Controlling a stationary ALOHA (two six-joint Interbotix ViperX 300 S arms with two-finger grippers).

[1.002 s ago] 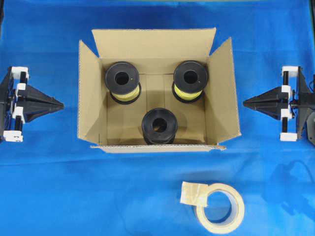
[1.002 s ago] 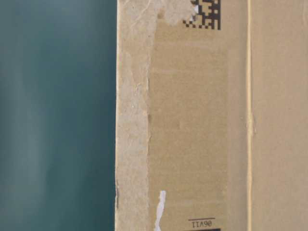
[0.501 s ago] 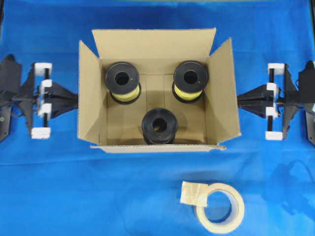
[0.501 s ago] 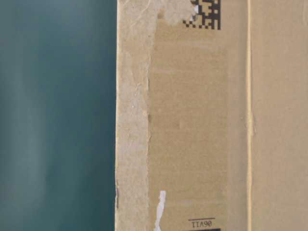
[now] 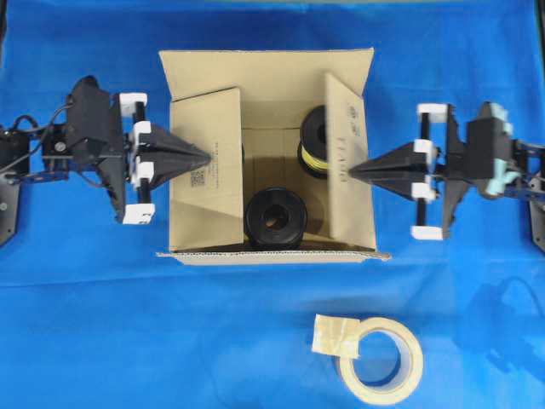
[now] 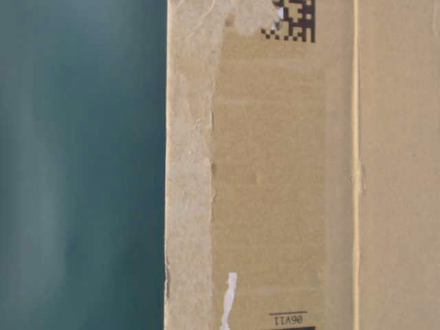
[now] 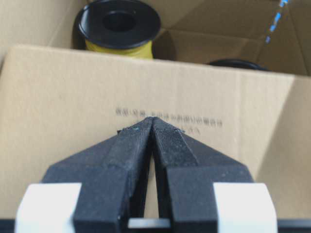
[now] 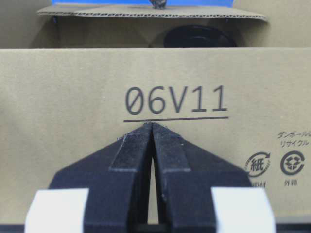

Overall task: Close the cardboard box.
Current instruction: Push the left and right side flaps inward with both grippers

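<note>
a: where's the cardboard box (image 5: 272, 153)?

b: middle of the blue cloth (image 5: 102, 324), a bit toward 12 o'clock in the overhead view. its top is only partly folded. the flap at 9 o'clock (image 5: 204, 175) leans in over the opening, and the flap at 3 o'clock (image 5: 347, 153) is tipped steeply inward too. the 12 o'clock flap (image 5: 266, 75) is splayed outward, and the 6 o'clock flap (image 5: 272, 254) shows only as a thin edge.

a: and the arms?

b: the left gripper (image 5: 204, 158) reaches in from 9 o'clock, its jaws pressed together into a point, the tip against the outer face of that flap near a small printed square code. the wrist view shows the tip (image 7: 151, 121) touching the cardboard just under a line of print.

a: the other one?

b: the right gripper (image 5: 353, 169) comes from 3 o'clock, jaws likewise closed with nothing between them, tip (image 8: 151, 127) on the flap right below the printed "06v11".

a: anything inside?

b: black spools. one at 6 o'clock (image 5: 275, 218) in plain sight, one with yellow wire (image 5: 313, 149) half hidden by the 3 o'clock flap. the left wrist view shows the same yellow-wound spool (image 7: 119, 24) beyond the flap.

a: outside the box?

b: a beige tape roll (image 5: 381, 360) on the cloth toward 5 o'clock, well apart from the box. the table-level view is filled by a close cardboard wall (image 6: 289, 172) with torn paper remnants.
</note>
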